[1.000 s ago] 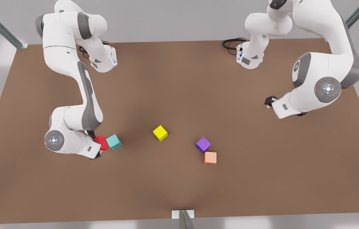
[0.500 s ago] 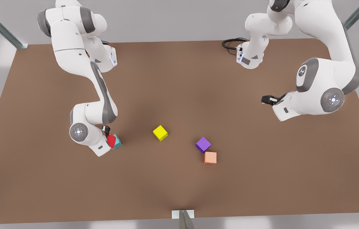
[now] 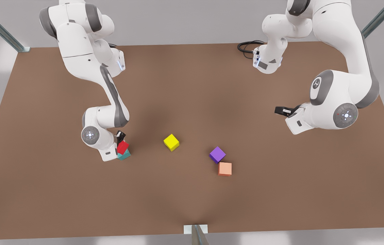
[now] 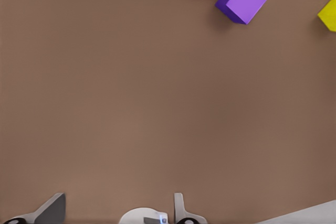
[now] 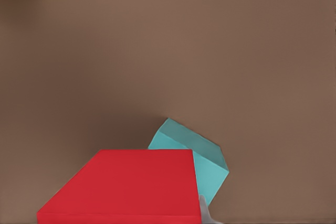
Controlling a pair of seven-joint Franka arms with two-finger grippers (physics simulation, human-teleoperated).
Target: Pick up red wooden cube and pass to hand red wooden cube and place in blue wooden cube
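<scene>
My right gripper (image 3: 121,143), on the arm at the front view's left, is shut on the red wooden cube (image 3: 122,147). It holds the cube tilted, just over the teal blue wooden cube (image 3: 124,156), which rests on the table. In the right wrist view the red wooden cube (image 5: 126,187) covers part of the blue wooden cube (image 5: 207,166); I cannot tell whether they touch. My left gripper (image 3: 282,110) hovers at the front view's right, far from both cubes, and waits.
A yellow cube (image 3: 171,142) lies mid-table. A purple cube (image 3: 217,154) and a salmon-orange cube (image 3: 224,168) sit together right of it. The purple cube (image 4: 241,1) also appears in the left wrist view. Both arm bases stand at the brown table's (image 3: 192,85) far edge.
My right gripper has lifted the red cube and carried it rightward, from beside the teal cube to over it. The left arm has shifted slightly leftward and lower.
</scene>
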